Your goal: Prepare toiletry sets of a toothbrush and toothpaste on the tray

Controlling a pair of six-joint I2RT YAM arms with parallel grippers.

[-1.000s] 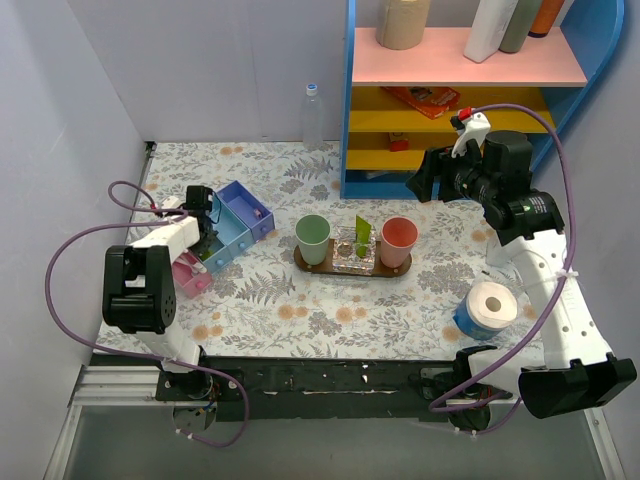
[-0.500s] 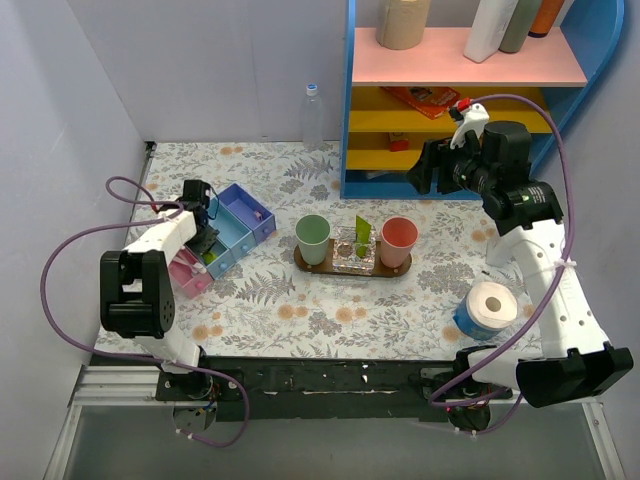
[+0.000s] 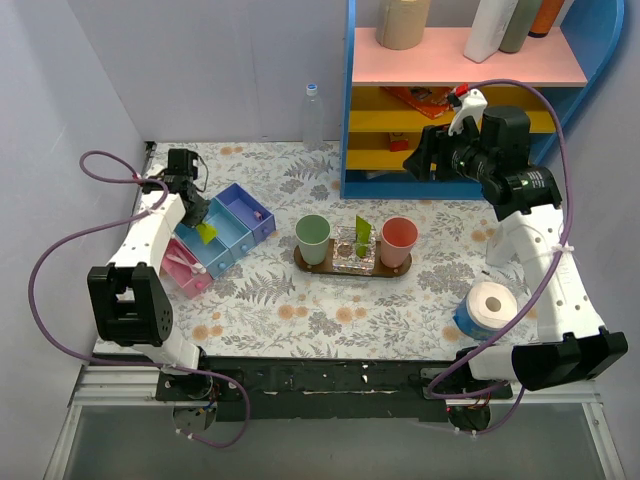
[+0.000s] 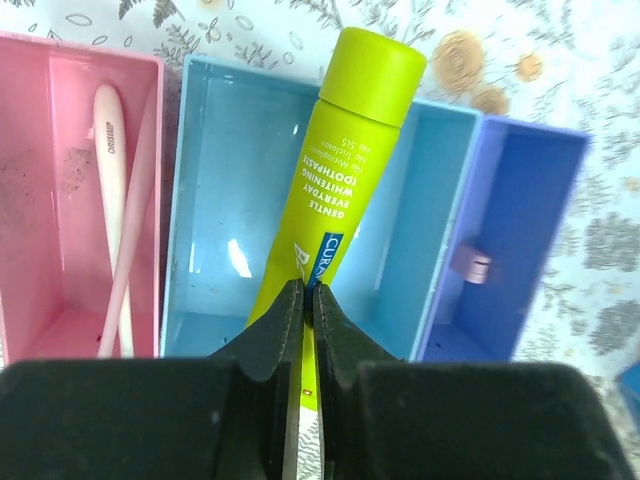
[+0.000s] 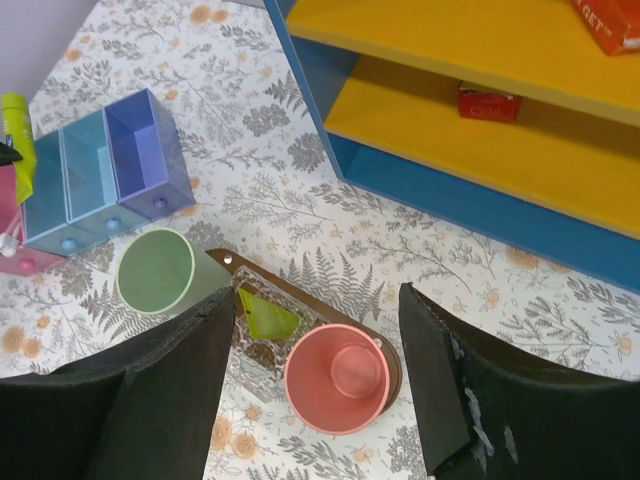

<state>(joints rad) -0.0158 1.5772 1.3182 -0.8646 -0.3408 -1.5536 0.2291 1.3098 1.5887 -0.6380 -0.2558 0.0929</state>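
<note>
Toothpaste hangs pinched in left claw over organiser.

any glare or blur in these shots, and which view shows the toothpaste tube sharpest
Left wrist view: the toothpaste tube is sharpest, its print readable; a small white glare on the blue compartment floor; the left end effector is a dark, soft blur. Right wrist view: table crisp, right end effector dark and soft-edged. Top view: even light, soft shadows, tube tiny.
</note>
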